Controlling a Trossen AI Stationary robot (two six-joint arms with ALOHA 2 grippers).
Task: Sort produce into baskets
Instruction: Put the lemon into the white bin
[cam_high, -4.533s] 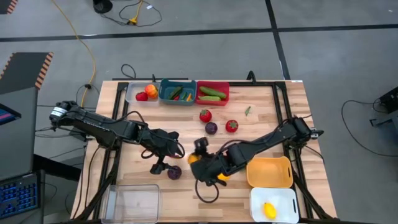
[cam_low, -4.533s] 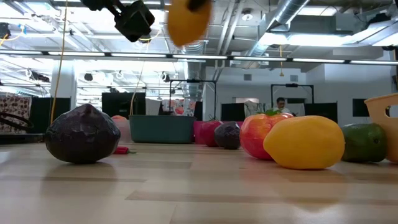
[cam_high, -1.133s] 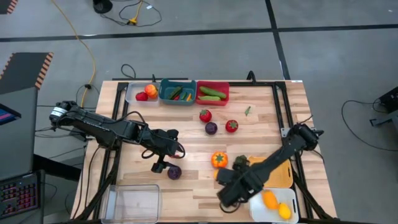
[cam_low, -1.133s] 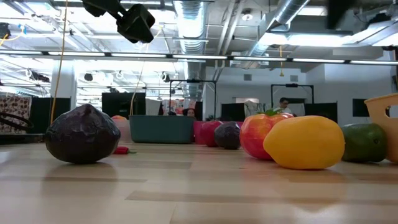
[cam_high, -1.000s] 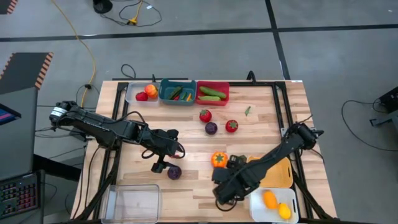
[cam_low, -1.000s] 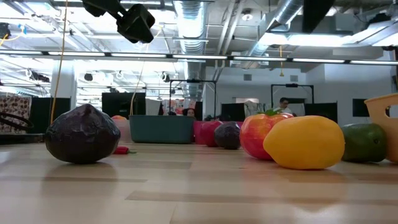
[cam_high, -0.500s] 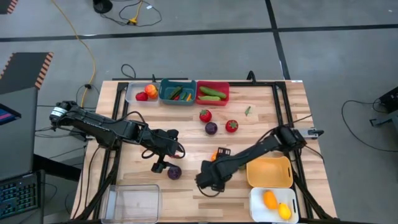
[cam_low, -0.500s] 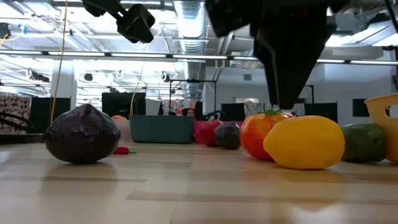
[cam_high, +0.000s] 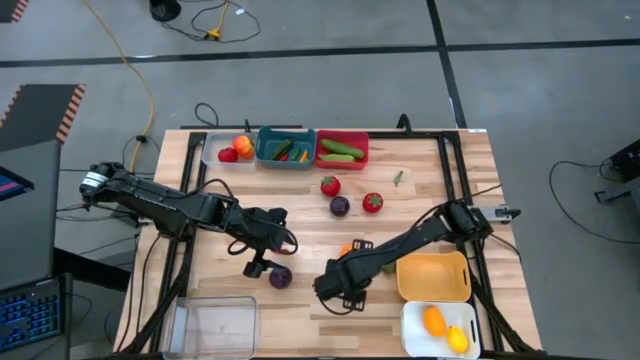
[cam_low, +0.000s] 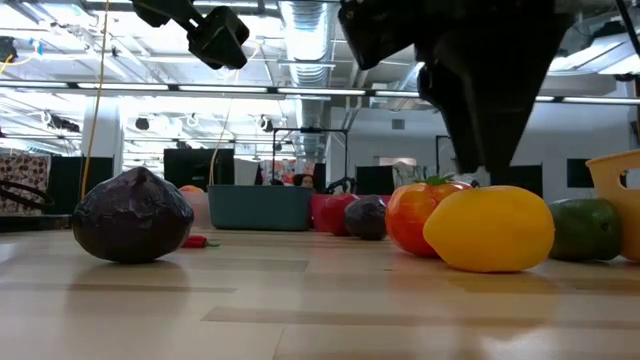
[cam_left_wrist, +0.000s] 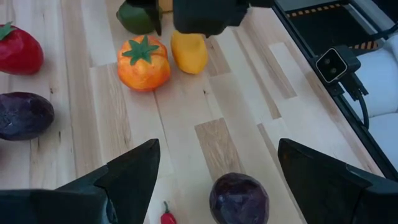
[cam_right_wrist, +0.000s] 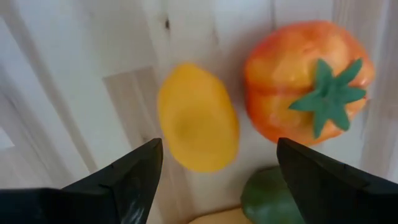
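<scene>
The right gripper (cam_right_wrist: 214, 168) hangs above the yellow lemon (cam_right_wrist: 197, 117), jaws spread and empty; an orange tomato (cam_right_wrist: 307, 79) lies just beside the lemon. The left gripper (cam_left_wrist: 214, 165) waits over a purple cabbage (cam_left_wrist: 239, 198), jaws spread.

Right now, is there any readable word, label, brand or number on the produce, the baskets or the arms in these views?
None can be read: the produce, the baskets and both arms carry no legible text.
Room behind the table, low view: possible signs, too small and blurred to read.
</scene>
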